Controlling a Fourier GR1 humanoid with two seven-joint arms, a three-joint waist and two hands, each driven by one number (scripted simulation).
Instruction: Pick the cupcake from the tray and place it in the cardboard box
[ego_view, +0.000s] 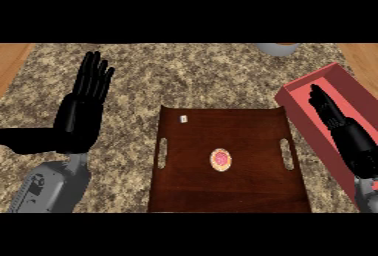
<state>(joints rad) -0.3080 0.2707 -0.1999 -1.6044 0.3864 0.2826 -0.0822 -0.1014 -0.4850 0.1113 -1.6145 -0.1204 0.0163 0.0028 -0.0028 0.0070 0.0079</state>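
Tabletop: speckled stone surface, carrying all items listed.

Tray: dark brown wood, slot handles in its left and right sides, set at the middle of the tabletop.

Cupcake: pink top with a pale rim, standing on the tray slightly below its centre, between the two slot handles. No hand touches it.

Small white object: near the tray's upper left corner; too small to identify.

Box: reddish, open-topped, lying just beside the tray's right edge, tilted.

Right hand: black, fingers straight and together, holding nothing; over the box's interior, right of the tray and well apart from the cupcake.

Left hand: black, open, fingers up, resting left of the tray.

Grey round object: beyond the tray at the tabletop's far edge, partly cut off.
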